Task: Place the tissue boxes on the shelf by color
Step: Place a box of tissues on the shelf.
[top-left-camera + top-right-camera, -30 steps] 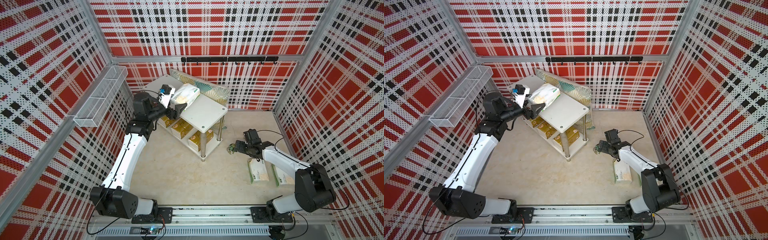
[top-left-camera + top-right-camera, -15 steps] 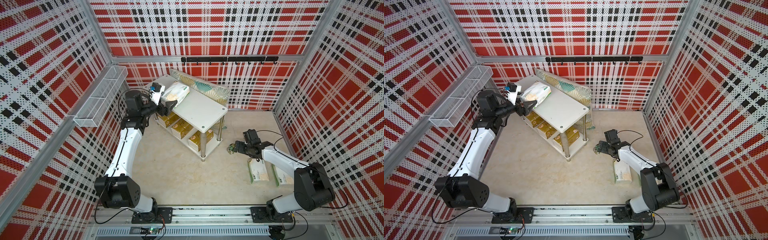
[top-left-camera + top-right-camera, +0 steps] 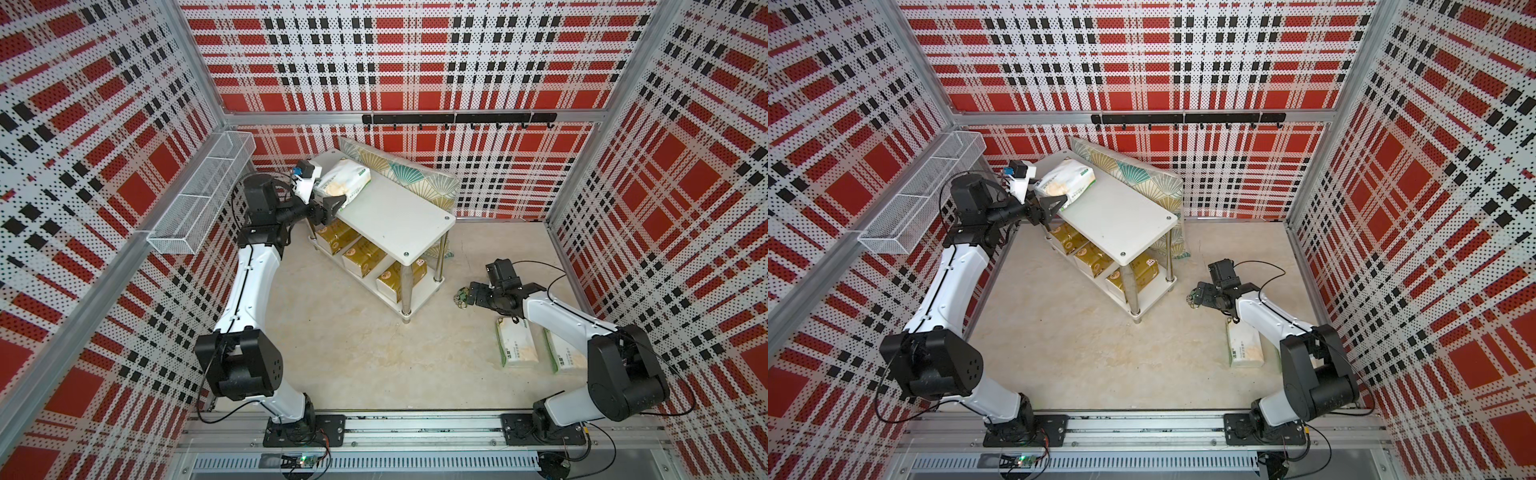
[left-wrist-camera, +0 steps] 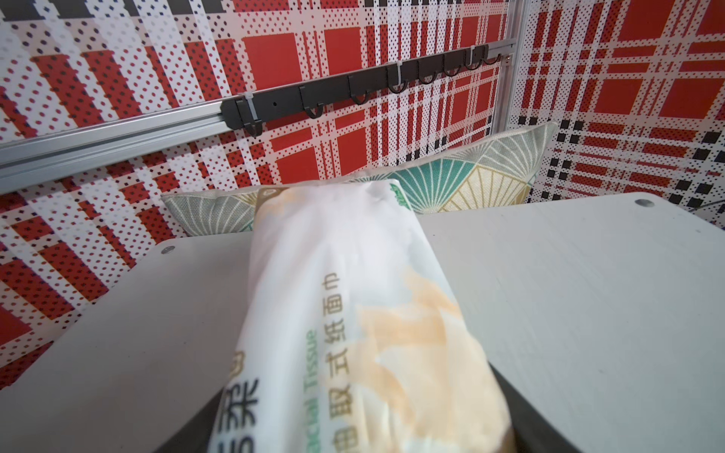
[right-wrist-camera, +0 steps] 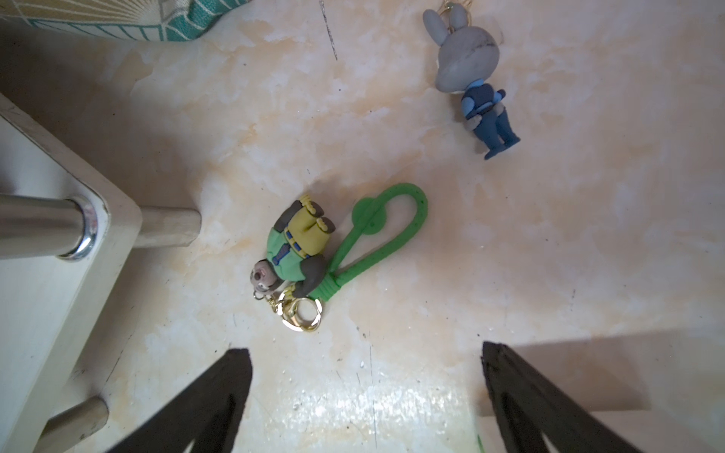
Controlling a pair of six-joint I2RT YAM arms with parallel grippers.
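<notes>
The shelf (image 3: 395, 216) (image 3: 1117, 220) stands at the back, with three gold tissue boxes (image 3: 363, 257) (image 3: 1094, 259) in a row on its lower board. My left gripper (image 3: 332, 203) (image 3: 1054, 203) (image 4: 353, 439) is shut on a white tissue box (image 3: 345, 180) (image 3: 1067, 180) (image 4: 353, 313). It holds the box tilted over the left end of the top board (image 4: 569, 294). Two more white tissue boxes (image 3: 515, 343) (image 3: 563, 353) lie on the floor at the right, partly under my right arm. My right gripper (image 3: 467, 295) (image 3: 1198, 297) (image 5: 365, 351) hangs open and empty just above the floor.
A teal-and-gold cushion (image 3: 399, 174) (image 4: 451, 184) leans behind the shelf. A wire basket (image 3: 203, 195) hangs on the left wall and a black hook rail (image 3: 457, 118) on the back wall. A green keychain figure (image 5: 298, 251) and a grey rabbit figure (image 5: 470, 70) lie ahead of my right gripper.
My left arm has carried the white tissue box left and back along the top board to its left end. The right arm has not moved.
</notes>
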